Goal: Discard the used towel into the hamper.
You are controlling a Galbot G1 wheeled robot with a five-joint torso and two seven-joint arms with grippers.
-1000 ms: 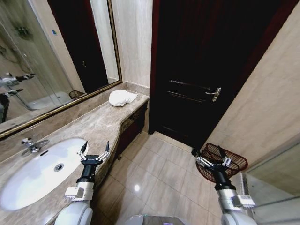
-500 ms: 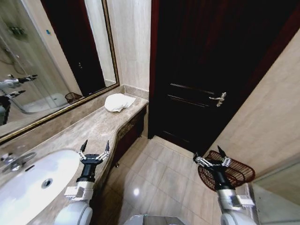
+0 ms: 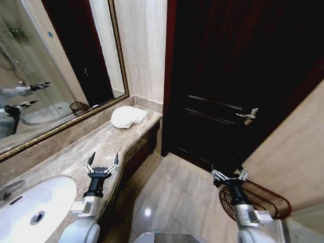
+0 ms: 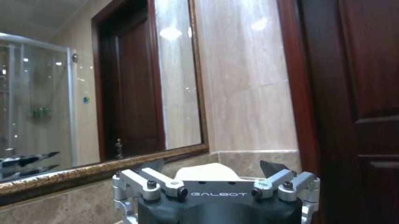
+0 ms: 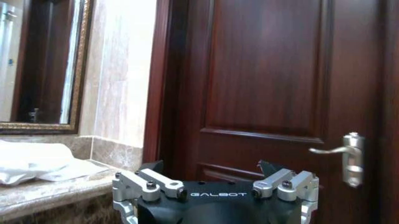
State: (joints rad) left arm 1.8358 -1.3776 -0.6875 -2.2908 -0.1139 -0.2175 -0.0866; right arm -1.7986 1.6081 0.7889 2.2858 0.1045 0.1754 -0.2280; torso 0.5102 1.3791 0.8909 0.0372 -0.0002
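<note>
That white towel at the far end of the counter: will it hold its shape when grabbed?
Probably not. The towel lies crumpled in soft folds, so it should flop and drape. It looks light, and likely slides easily on the polished counter.

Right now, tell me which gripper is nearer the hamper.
The right gripper: it hangs open over the floor just beside the hamper. The left gripper is open above the marble counter, farther off.
</note>
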